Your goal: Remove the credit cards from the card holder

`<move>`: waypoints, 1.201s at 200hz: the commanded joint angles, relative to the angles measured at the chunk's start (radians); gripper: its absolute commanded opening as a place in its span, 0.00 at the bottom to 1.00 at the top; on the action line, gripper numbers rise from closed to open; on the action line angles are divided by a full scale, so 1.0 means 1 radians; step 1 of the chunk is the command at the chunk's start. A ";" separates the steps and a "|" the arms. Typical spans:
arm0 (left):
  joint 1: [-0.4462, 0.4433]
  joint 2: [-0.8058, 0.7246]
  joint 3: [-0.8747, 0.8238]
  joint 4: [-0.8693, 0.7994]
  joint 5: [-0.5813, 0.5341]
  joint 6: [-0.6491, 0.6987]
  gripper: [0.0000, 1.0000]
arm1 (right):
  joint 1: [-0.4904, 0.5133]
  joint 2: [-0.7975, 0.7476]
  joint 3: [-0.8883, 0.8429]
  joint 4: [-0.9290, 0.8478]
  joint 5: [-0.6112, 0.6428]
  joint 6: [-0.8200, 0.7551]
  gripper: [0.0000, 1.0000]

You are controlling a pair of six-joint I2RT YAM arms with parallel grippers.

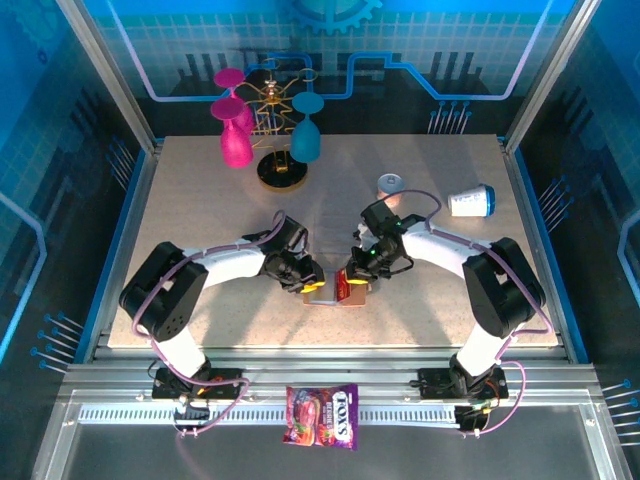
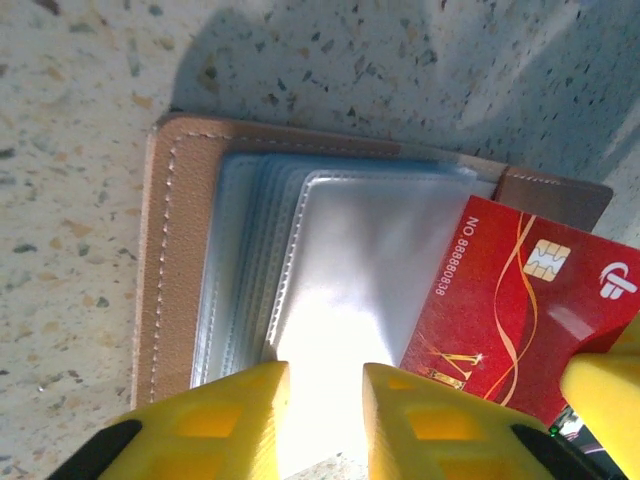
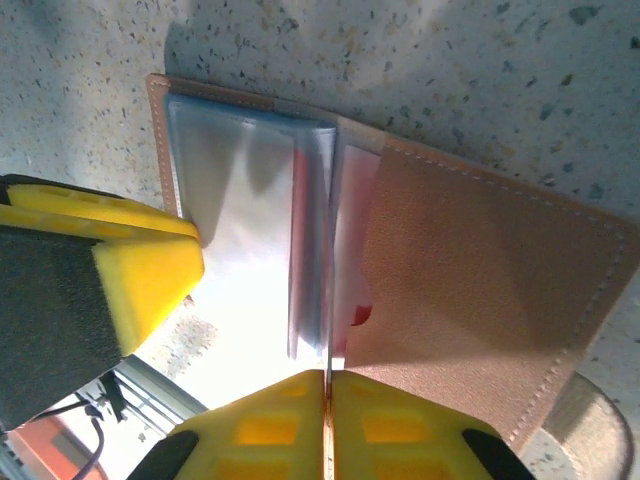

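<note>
The step in hand is drawing one card out. The holder [image 2: 165, 260] lies open on the surface [image 1: 200, 200] between the two arms, tan leather down and its stack of clear sleeves [image 2: 350, 260] facing up.

The left tool [image 2: 325, 420] has its fingers spread a little, tips down on the near edge of the sleeves. It seems to be pinning the holder rather than gripping anything.

The right tool [image 3: 327, 410] is pressed together on a red card [image 2: 510, 300], which its own camera sees edge-on as a thin line between the pads. From the left wrist the card shows its face, chip and number. It lies slantwise over the holder's right flap, its left edge just beside the top sleeve. I cannot tell whether that edge is free or tucked in a pocket.

Next, I judge, the right tool should pull away from the spine, in line with the sleeve, while the left presses down so the holder does not drag along. Once clear, the card goes down on bare surface beside the holder. Whether other cards remain in the sleeves is not clear.
</note>
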 commanded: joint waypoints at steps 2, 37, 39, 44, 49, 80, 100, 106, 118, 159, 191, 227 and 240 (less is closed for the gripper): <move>0.004 -0.046 0.000 -0.002 -0.015 -0.009 0.30 | 0.012 0.012 0.035 -0.098 0.056 -0.041 0.11; 0.006 -0.063 0.004 0.007 -0.009 -0.014 0.31 | 0.013 0.018 0.047 -0.121 0.073 -0.056 0.09; 0.006 -0.064 0.004 0.007 -0.009 -0.014 0.31 | 0.012 0.018 0.047 -0.122 0.074 -0.057 0.09; 0.006 -0.064 0.006 0.006 -0.008 -0.014 0.31 | 0.014 0.020 0.049 -0.123 0.075 -0.058 0.09; 0.007 -0.065 0.005 0.005 -0.006 -0.014 0.31 | 0.013 0.020 0.051 -0.126 0.077 -0.060 0.08; 0.006 -0.063 0.003 0.007 -0.003 -0.014 0.31 | 0.013 0.025 0.064 -0.158 0.105 -0.077 0.07; 0.006 -0.057 0.006 0.010 0.006 -0.014 0.30 | 0.013 0.029 0.074 -0.177 0.122 -0.090 0.07; 0.006 -0.054 0.008 0.011 0.011 -0.014 0.30 | 0.012 0.030 0.077 -0.182 0.125 -0.093 0.07; 0.006 -0.048 0.011 0.015 0.023 -0.016 0.30 | 0.015 0.033 0.085 -0.193 0.134 -0.098 0.07; 0.006 -0.032 -0.010 0.066 0.051 -0.048 0.30 | 0.019 0.021 0.097 -0.170 0.101 -0.092 0.07; 0.012 -0.053 -0.018 0.048 0.020 -0.043 0.29 | 0.019 -0.014 0.106 -0.157 0.089 -0.097 0.04; 0.037 -0.097 -0.043 0.041 -0.002 -0.040 0.29 | 0.018 -0.027 0.155 -0.208 0.119 -0.157 0.01; 0.049 -0.113 -0.052 0.037 -0.007 -0.038 0.29 | 0.016 -0.023 0.179 -0.238 0.139 -0.191 0.00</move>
